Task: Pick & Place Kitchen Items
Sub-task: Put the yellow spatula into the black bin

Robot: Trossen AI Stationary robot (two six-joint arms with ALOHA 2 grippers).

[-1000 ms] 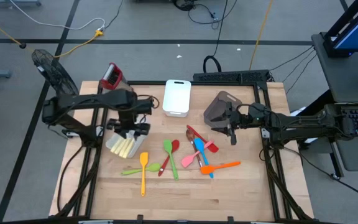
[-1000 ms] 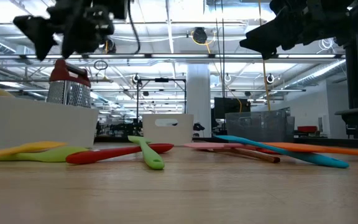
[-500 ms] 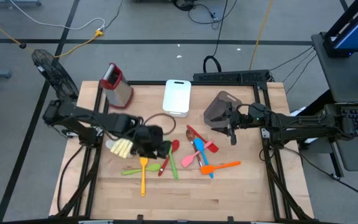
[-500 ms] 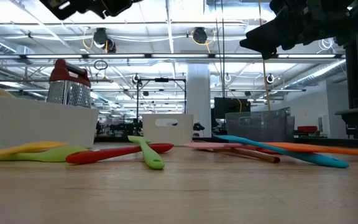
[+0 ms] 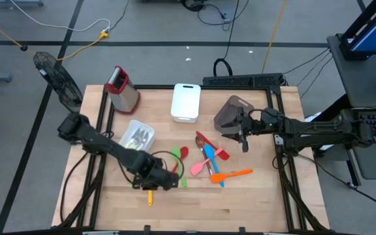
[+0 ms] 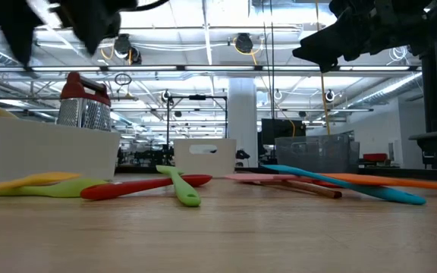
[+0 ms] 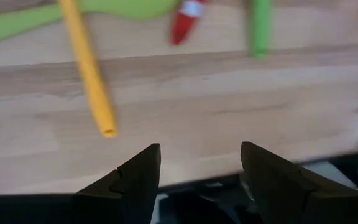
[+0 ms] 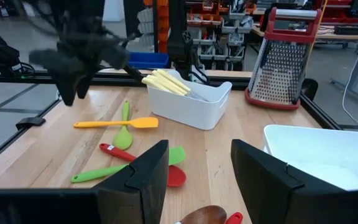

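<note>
- Two arms up; left gripper works, low over the near-left utensil cluster, fingers apart and empty.
- Yellow spatula lies just ahead of those fingers; handle end nearest, long axis running away from the gripper. Green spoon and red spoon lie beyond it.
- Left arm is clearly nearer; likely next pick is the yellow handle, jaws across it.
- Right gripper waits by the grey bin, fingers apart, blue spatula and orange spatula just past it.
- Cutlery sits in the white basket.
</note>
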